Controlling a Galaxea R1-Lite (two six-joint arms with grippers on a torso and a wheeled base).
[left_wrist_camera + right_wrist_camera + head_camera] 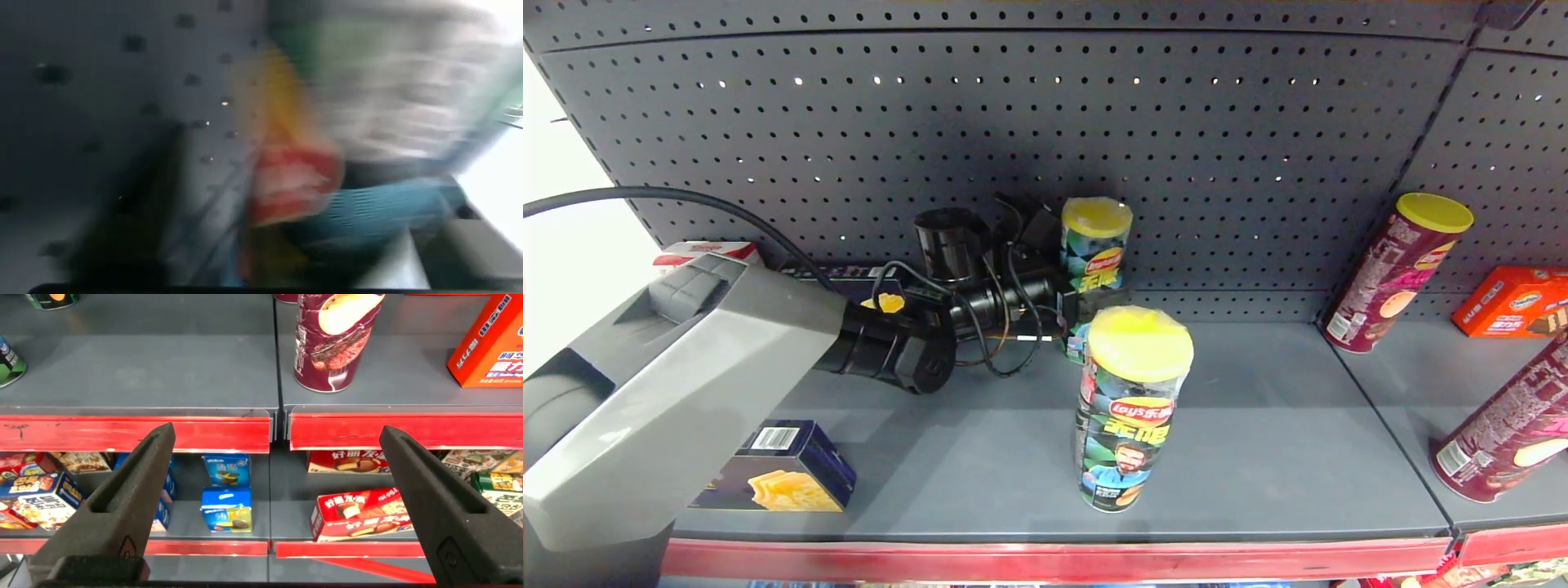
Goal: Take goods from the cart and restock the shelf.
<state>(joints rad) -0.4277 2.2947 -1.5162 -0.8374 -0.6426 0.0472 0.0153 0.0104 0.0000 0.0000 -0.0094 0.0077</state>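
The chip can (1096,245) right at the left gripper (1094,304) is judged light, thin-walled and slick, best taken mid-body; it is not clamped.

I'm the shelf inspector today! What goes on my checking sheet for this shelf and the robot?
Surface: grey shelf, red front edge.
Job's things: rear chip can upright by the pegboard; front chip can upright nearer the edge.
Clutter: two maroon cans, orange box, blue box.
Tools: left tool at the rear chip can; right tool open, facing the shelf fronts.
Cables: black wires looped at the left wrist.
Surroundings: lower shelves stocked with snack boxes.
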